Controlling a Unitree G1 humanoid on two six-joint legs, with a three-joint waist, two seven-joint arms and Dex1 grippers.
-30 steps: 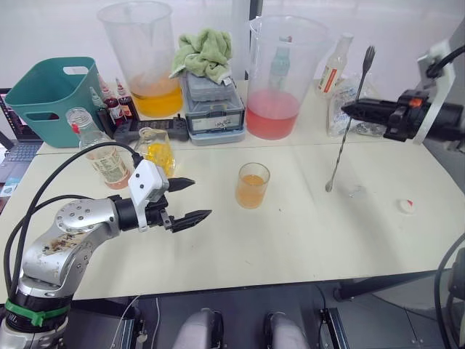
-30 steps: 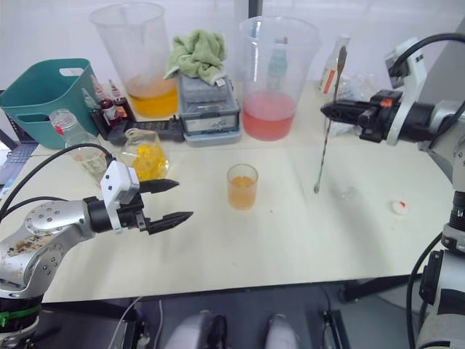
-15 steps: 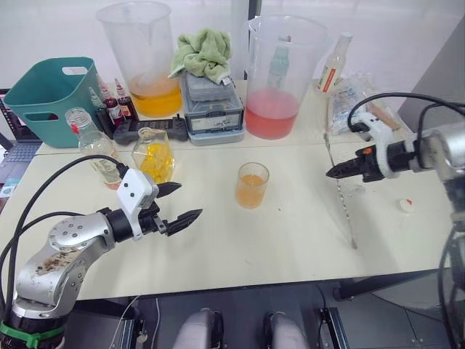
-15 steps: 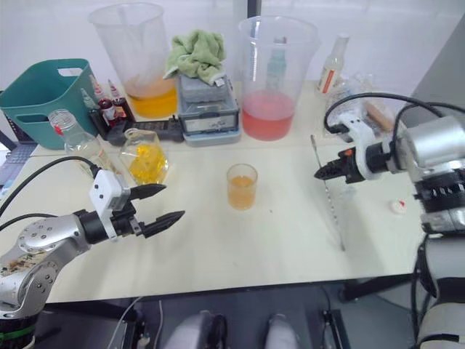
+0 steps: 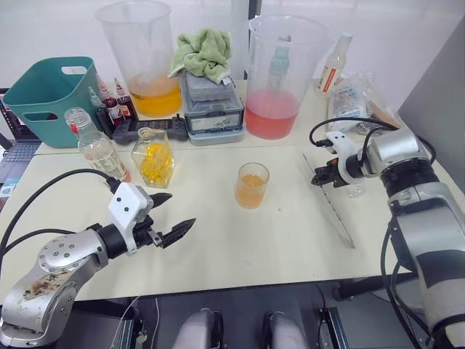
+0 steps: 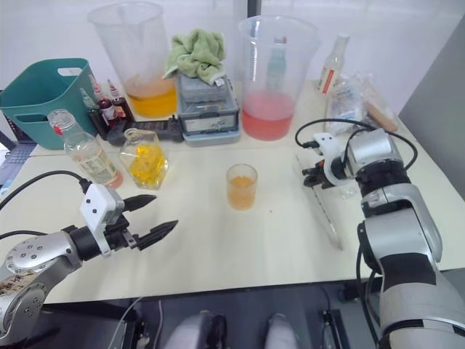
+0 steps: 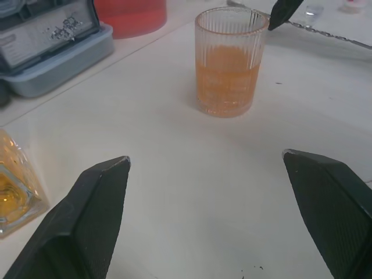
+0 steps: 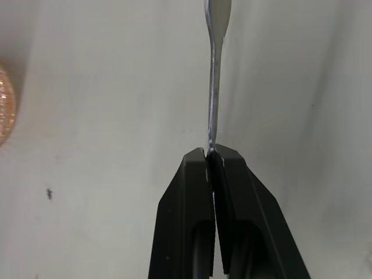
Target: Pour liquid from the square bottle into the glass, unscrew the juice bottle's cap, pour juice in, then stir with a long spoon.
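In the left eye view you have the glass (image 5: 252, 185) standing near the centre of the frame on the counter (image 5: 240, 251), holding orange liquid. The left tool (image 5: 169, 216) sits lower left of it, well apart, fingers spread and holding nothing. The right tool (image 5: 317, 179) sits right of the glass at mid-height, fingers pressed together on the long spoon (image 5: 330, 207), which runs slantwise from the upper middle right toward the lower right, low over the counter. The square bottle (image 5: 154, 155) stands left of the glass, with the juice bottle (image 5: 94, 146) further left, uncapped.

In the right eye view, note the teal basket (image 6: 40, 98) at upper left, two large jugs (image 6: 139, 58) along the top edge, one with orange and one with pink liquid, and a green cloth (image 6: 195, 51) between them on a grey box (image 6: 208, 109).

In the left wrist view, you see two black fingertips (image 7: 96, 200) wide apart at the lower corners, and the ribbed glass in the upper middle, about half full. The tip of the other tool and part of the spoon shaft appear at upper right.

In the right wrist view, the two fingers (image 8: 192, 192) meet, pinching the thin spoon shaft, which extends to the top edge.
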